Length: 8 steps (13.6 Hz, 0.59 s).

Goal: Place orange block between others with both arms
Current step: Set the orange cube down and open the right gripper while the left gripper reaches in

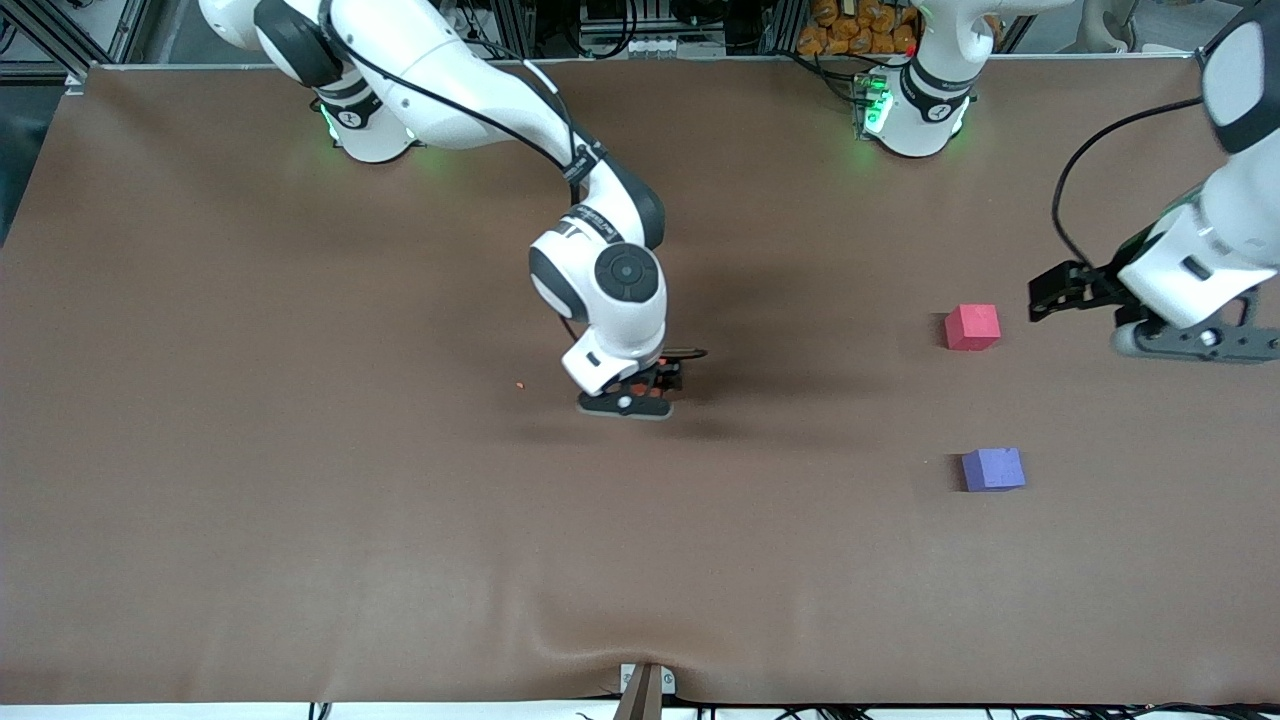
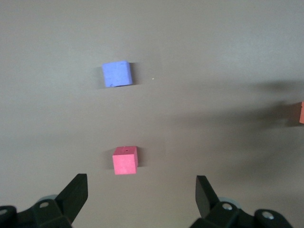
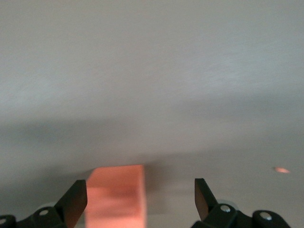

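The orange block [image 3: 116, 197] sits below the fingers of my right gripper [image 3: 140, 192], which is open. In the right wrist view the block appears close to one finger, with a wide gap to the other. In the front view, my right gripper [image 1: 660, 385] is low over the middle of the table and hides most of the orange block [image 1: 643, 389]. The pinkish-red cube [image 1: 971, 327] and the purple-blue cube [image 1: 992, 469] lie toward the left arm's end, the purple-blue one nearer the front camera. My left gripper [image 1: 1045, 295] hovers open and empty beside the pinkish-red cube [image 2: 125, 160].
A tiny orange crumb [image 1: 519, 384] lies on the brown table cover [image 1: 300, 500], toward the right arm's end from the right gripper. The left wrist view also shows the purple-blue cube [image 2: 116, 74] and the edge of the orange block [image 2: 301, 112].
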Each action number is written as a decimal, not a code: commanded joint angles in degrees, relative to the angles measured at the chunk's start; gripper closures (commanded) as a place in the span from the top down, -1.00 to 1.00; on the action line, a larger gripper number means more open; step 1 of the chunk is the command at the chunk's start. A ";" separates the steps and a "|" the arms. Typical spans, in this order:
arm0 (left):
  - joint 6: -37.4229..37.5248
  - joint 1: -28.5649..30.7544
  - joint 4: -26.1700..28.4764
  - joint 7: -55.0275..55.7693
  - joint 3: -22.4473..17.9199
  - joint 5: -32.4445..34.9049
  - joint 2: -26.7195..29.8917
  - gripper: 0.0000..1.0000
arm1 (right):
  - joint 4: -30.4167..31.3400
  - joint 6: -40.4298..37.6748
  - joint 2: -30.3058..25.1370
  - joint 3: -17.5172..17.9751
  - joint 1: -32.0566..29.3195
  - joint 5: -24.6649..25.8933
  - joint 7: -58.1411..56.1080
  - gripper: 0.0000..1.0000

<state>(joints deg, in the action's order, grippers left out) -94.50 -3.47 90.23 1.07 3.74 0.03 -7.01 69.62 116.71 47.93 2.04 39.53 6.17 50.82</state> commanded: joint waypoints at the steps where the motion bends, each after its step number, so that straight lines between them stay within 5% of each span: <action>1: -0.24 -3.19 -0.76 0.86 0.21 0.59 -1.59 1.00 | -2.03 -9.19 -2.92 3.22 -9.00 -0.80 -3.86 1.00; 8: -4.20 -11.54 -0.76 10.60 0.21 1.03 -10.20 1.00 | -1.42 -29.85 -16.00 2.79 -32.30 -6.52 -36.29 1.00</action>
<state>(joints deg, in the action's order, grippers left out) -98.17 -12.31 90.43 8.08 4.14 0.03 -15.18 66.02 92.09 38.32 3.20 11.20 1.40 20.95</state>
